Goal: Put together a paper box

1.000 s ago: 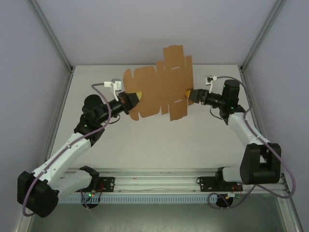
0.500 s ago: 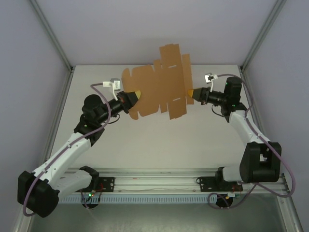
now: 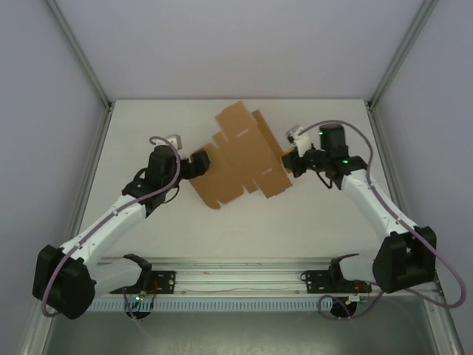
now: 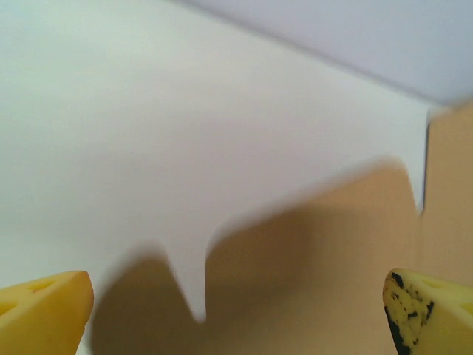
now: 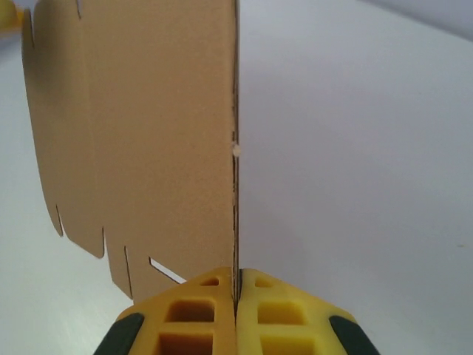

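**A:** Where does it sit on the white table [image 3: 148,214]?

**B:** The paper box [image 3: 245,157] is an unfolded brown die-cut sheet over the table's middle, between the two arms. I can't tell whether its lower edge touches the surface.

**A:** Who has it?

**B:** The right gripper [image 5: 236,285] is pinched tight on one edge, the sheet standing edge-on from its pads. The left gripper [image 4: 236,314] is spread wide, with its yellow fingers [image 4: 44,314] on either side of the sheet's near edge, clamping nothing.

**A:** The risk?

**B:** One pinch on thin card. I'd judge the sheet could sag or pivot, or slip out if that arm swings. If the left closes carelessly, it could crease the flaps [image 4: 310,251] off their fold lines.
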### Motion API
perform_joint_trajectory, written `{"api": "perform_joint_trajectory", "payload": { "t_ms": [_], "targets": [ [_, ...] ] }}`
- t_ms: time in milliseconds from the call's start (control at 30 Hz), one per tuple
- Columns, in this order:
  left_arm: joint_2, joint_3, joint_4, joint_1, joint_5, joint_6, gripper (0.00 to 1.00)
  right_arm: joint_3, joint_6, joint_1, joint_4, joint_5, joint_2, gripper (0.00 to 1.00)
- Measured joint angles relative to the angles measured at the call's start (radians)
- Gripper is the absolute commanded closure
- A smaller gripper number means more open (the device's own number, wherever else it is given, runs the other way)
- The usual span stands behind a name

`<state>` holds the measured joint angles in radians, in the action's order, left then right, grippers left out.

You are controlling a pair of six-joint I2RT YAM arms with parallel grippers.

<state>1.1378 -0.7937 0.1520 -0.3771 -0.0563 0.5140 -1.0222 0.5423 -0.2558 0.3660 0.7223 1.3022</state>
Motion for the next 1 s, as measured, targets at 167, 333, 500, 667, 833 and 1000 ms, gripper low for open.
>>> {"api": "perform_joint_trajectory", "payload": {
  "t_ms": [167, 333, 500, 667, 833, 1000],
  "targets": [
    [0.085, -0.082, 0.157, 0.0, 0.097, -0.011, 0.0, -0.023, 0.165, -0.151, 0.026, -0.329, 0.115, 1.0],
    [0.121, -0.168, 0.172, 0.005, 0.025, -0.026, 0.0, 0.032, 0.371, -0.25, -0.132, -0.588, 0.15, 1.0],
    [0.2, -0.298, 0.141, 0.018, -0.126, -0.039, 0.0, 0.123, 0.561, -0.306, -0.338, -0.686, 0.146, 1.0],
    [0.342, -0.491, 0.134, 0.019, -0.285, -0.056, 0.0, 0.166, 0.65, -0.335, -0.482, -0.721, 0.146, 1.0],
    [0.439, -0.587, 0.132, 0.017, -0.435, -0.078, 0.0, 0.204, 0.718, -0.352, -0.598, -0.765, 0.149, 1.0],
    [0.488, -0.602, 0.156, -0.006, -0.49, -0.102, 0.0, 0.205, 0.742, -0.352, -0.643, -0.779, 0.149, 1.0]
  ]
}}
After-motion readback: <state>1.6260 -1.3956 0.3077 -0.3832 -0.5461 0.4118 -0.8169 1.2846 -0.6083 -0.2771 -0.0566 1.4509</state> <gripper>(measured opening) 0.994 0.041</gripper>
